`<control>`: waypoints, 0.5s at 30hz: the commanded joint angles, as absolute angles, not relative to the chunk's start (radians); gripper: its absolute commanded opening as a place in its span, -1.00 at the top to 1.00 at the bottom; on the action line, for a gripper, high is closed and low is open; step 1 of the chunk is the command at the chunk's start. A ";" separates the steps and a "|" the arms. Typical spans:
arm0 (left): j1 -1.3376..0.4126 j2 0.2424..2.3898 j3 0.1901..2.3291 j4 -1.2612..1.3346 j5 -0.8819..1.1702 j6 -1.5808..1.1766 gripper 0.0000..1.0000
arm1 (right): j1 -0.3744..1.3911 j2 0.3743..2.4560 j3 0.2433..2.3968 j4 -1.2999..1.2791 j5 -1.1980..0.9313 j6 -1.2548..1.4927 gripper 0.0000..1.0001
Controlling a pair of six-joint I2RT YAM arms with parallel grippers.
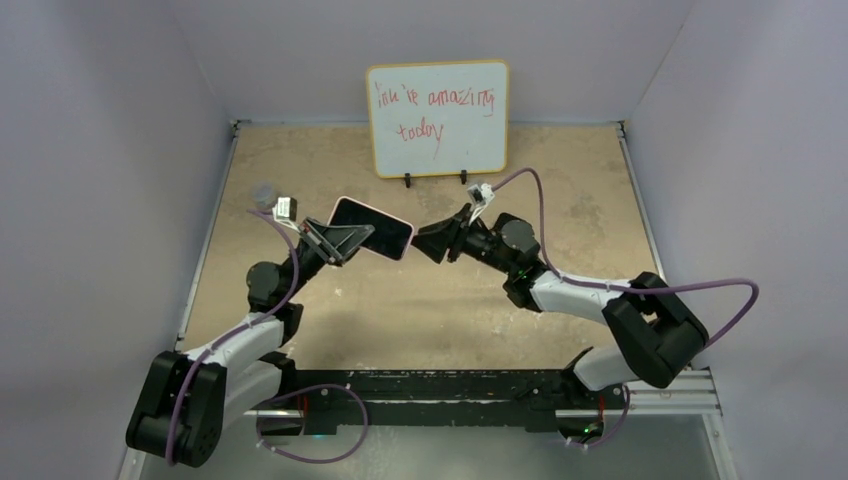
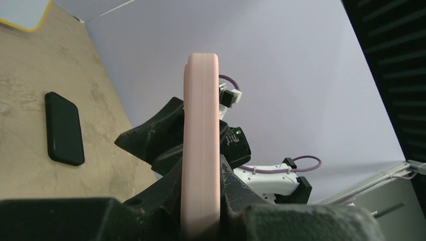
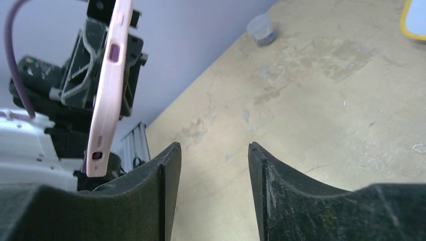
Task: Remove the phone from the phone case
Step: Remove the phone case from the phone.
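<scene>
My left gripper (image 1: pixel 345 238) is shut on the pink phone case (image 1: pixel 372 227) and holds it up above the table. The case's upward face looks dark. In the left wrist view the case (image 2: pixel 201 125) stands edge-on between the left gripper's (image 2: pixel 201 168) fingers. A black phone (image 2: pixel 64 128) lies flat on the table, apart from the case; it shows only partly in the top view. My right gripper (image 1: pixel 422 241) is just right of the case's end, open and holding nothing. The right wrist view shows that gripper (image 3: pixel 211 150) with bare table between the fingers and the case (image 3: pixel 108 85) up to the left.
A whiteboard (image 1: pixel 437 118) with red writing stands at the back centre. A small grey round object (image 1: pixel 264 192) sits at the left, also visible as the grey object (image 3: pixel 261 29) in the right wrist view. Lilac walls close in three sides. A metal rail (image 1: pixel 660 400) runs along the near edge.
</scene>
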State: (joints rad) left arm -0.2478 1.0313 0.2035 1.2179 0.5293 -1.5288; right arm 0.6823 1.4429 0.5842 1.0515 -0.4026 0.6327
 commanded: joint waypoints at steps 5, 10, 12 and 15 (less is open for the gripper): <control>-0.250 1.031 0.205 1.411 0.565 -1.589 1.00 | 0.664 1.395 0.516 1.385 -0.294 0.841 -0.17; -0.250 1.025 0.210 1.416 0.563 -1.595 1.00 | 0.664 1.414 0.481 1.566 -0.316 0.924 -0.24; -0.250 1.021 0.213 1.413 0.563 -1.595 1.00 | 0.666 1.423 0.479 1.624 -0.323 0.954 -0.26; -0.250 1.017 0.215 1.412 0.563 -1.592 1.00 | 0.666 1.433 0.494 1.678 -0.318 0.974 -0.28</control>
State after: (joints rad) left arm -0.2493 1.0363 0.1986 1.3029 0.5701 -1.5784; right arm 0.6670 1.4258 0.4835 1.4513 -0.3279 0.9077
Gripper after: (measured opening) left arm 0.166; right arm 0.636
